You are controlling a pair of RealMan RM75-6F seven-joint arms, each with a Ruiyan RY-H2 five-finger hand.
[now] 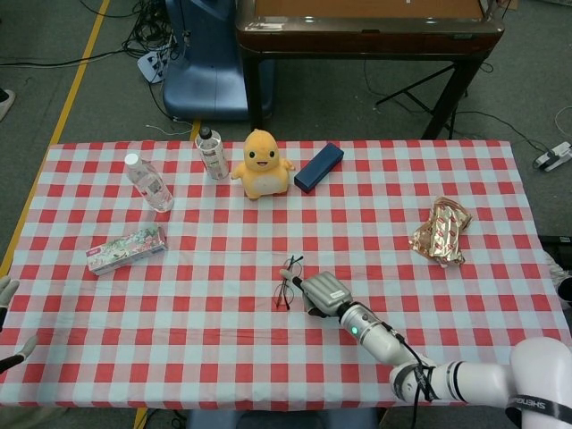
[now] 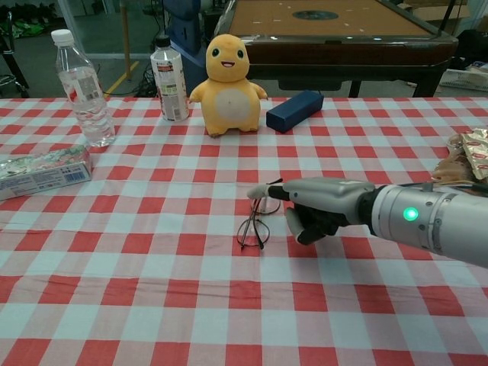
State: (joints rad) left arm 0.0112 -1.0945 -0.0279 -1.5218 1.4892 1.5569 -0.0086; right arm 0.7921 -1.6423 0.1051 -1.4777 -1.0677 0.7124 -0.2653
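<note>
Now the right robot hand (image 2: pixel 320 210), fingers curled with one fingertip at the eyeglasses (image 2: pixel 255 221) on the worktop (image 2: pixel 152 305), looks mid-grasp, needing a firm pinch on the frame.

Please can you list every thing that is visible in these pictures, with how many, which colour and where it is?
thin black wire-frame glasses: one, black, table centre, at the right robot hand's fingertip
red-and-white checked tablecloth: one, covers the table
yellow plush toy: one, far side, middle
dark blue rectangular box: one, right of the toy
labelled plastic bottle with black cap: one, left of the toy
clear plastic water bottle with white cap: one, far left
flowery flat packet: one, left side
shiny gold foil bag: one, right side
right robot hand: silver, fingers curled, one stretched toward the glasses
left robot hand: pale, left table edge, holds nothing
</note>
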